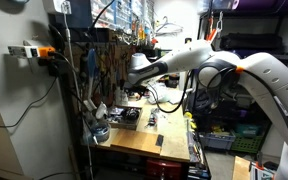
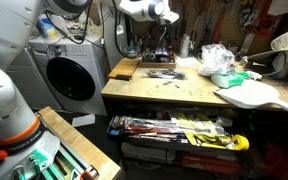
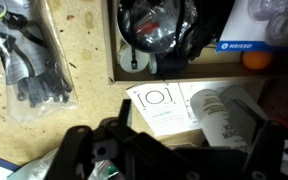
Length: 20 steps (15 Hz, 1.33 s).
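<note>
My gripper [image 3: 184,128] hangs over the back of a wooden workbench [image 3: 84,100]; it also shows in both exterior views [image 1: 134,68] [image 2: 168,14]. Its two dark fingers stand wide apart and look open. Below them lie a white cylinder with printed text [image 3: 222,118] and, touching its side, a white printed sheet with a square logo [image 3: 164,105]. I cannot tell whether a finger touches the cylinder. Beyond them a shallow wooden tray [image 3: 117,60] holds a clear bag of black parts [image 3: 159,28].
A bag of black items [image 3: 29,60] lies on the bench. A blue-and-white box [image 3: 249,25] and an orange ball [image 3: 256,58] sit nearby. A washing machine [image 2: 69,75] stands beside the bench, crumpled plastic [image 2: 216,57] lies on it, and tools [image 2: 184,130] fill the shelf under it.
</note>
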{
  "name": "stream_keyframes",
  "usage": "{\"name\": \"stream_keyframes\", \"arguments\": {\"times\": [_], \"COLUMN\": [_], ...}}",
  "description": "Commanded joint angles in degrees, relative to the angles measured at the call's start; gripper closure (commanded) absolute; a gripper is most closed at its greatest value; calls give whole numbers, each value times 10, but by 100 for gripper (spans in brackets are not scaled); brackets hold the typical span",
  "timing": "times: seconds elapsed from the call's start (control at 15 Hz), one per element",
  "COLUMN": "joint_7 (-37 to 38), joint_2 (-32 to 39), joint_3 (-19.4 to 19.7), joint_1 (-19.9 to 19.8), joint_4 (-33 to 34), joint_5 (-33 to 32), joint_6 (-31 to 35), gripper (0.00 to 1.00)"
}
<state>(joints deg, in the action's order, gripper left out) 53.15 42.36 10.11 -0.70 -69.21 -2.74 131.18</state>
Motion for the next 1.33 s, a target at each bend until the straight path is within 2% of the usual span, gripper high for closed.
{"name": "stream_keyframes", "arguments": {"times": [0.0, 0.4, 0.6, 0.8, 1.0, 1.27], "joint_7": [-131, -364, -444, -430, -423, -421], "joint_2": [-66, -130, -189, -246, -297, -355], "joint_3": [-37, -54, -60, -36, -34, -38], "joint_1": [-26, -62, -75, -55, -47, -42], "joint_4": [-73, -182, -230, -248, -261, -301], "joint_5": [27, 66, 83, 44, 16, -20], "joint_6": [-9, -1, -57, -153, -231, -266], "gripper": [0, 0, 0, 0, 0, 0]}}
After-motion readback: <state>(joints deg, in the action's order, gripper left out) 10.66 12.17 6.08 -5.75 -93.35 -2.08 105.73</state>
